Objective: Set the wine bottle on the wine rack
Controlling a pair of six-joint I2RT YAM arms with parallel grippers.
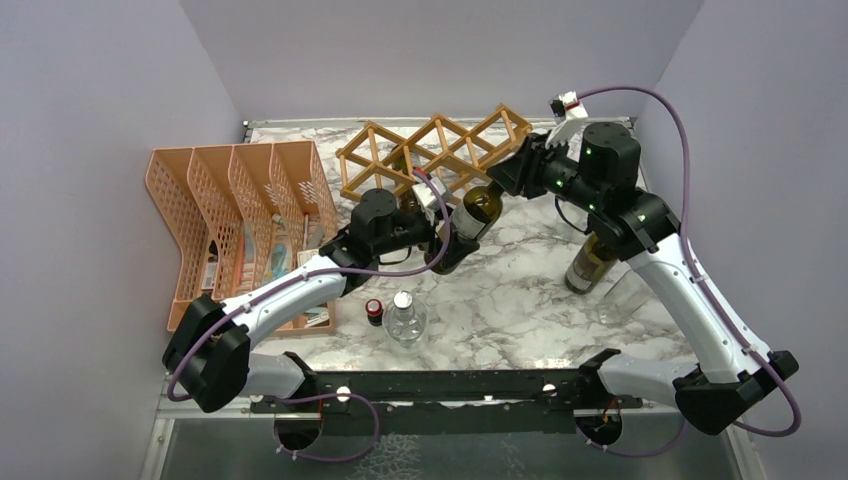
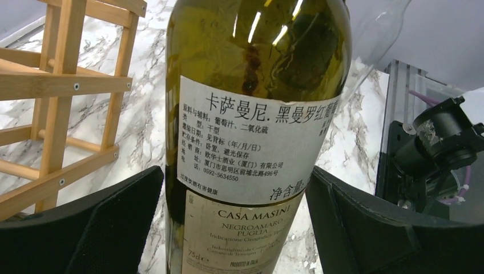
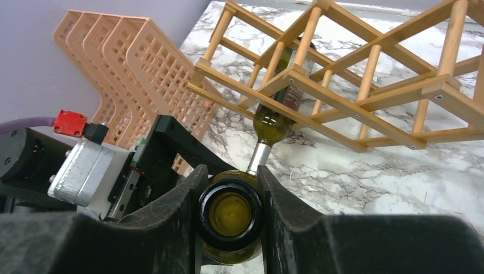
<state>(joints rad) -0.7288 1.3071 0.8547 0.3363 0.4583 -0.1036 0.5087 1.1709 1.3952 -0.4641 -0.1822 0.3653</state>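
Observation:
A dark green wine bottle (image 1: pixel 478 208) with white labels is held above the marble table, just in front of the wooden lattice wine rack (image 1: pixel 440 140). My left gripper (image 1: pixel 445 240) is open around its body, and the label fills the left wrist view (image 2: pixel 257 114) between the black fingers (image 2: pixel 114 222). My right gripper (image 1: pixel 512 175) is shut on the bottle's neck. In the right wrist view the open mouth (image 3: pixel 230 212) sits between the pads (image 3: pixel 182 200). The rack also shows in the left wrist view (image 2: pixel 57 85) and the right wrist view (image 3: pixel 342 74).
Another bottle (image 3: pixel 277 114) lies in a low cell of the rack, neck towards me. A third bottle (image 1: pixel 590 262) stands at the right by a clear glass (image 1: pixel 625 295). An orange mesh organiser (image 1: pixel 240 210) stands at the left. A small clear bottle (image 1: pixel 404 318) and a red-capped vial (image 1: pixel 374 311) stand near the front.

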